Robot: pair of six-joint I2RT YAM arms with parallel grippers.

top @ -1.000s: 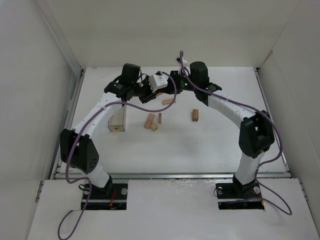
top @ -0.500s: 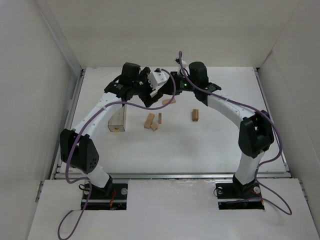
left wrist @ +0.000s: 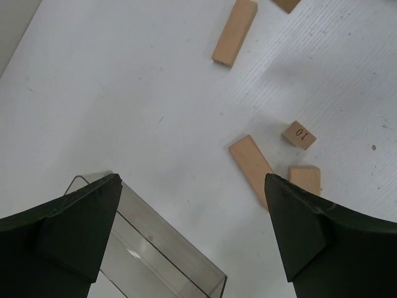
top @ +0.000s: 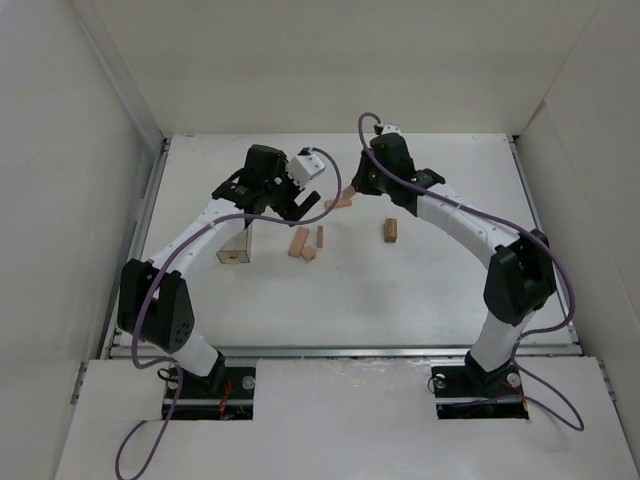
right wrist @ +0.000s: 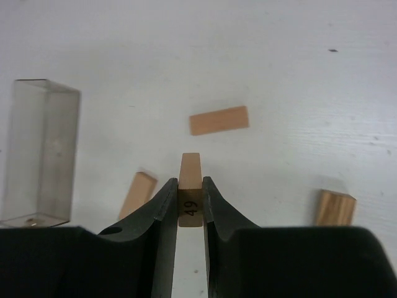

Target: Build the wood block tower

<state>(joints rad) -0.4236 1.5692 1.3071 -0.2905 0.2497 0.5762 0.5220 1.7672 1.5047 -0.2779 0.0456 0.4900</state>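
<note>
My right gripper (right wrist: 190, 188) (top: 351, 189) is shut on a small tan wood block (right wrist: 190, 177) marked 49, held above the table with its long side pointing away from the fingers. My left gripper (left wrist: 191, 180) (top: 293, 205) hangs wide open with nothing between its fingers, over bare table beside the clear box. Several other wood blocks lie loose and flat: a plank (left wrist: 251, 164) (top: 299, 240), a cube marked 10 (left wrist: 299, 135), a short block (left wrist: 304, 179) (top: 309, 254), a plank (right wrist: 219, 120) (top: 335, 203) under the right gripper, and one off to the right (top: 390, 230) (right wrist: 335, 208). No tower is in view.
A clear plastic box (top: 235, 245) (left wrist: 155, 248) (right wrist: 40, 152) stands left of the blocks, just below my left fingers. White walls close in the table on the left, the back and the right. The two arms arch toward each other over the far middle.
The two grippers were together at the far middle. The left one opened wide and drew back to the left. The right one shut on the block and moved off to the right.
</note>
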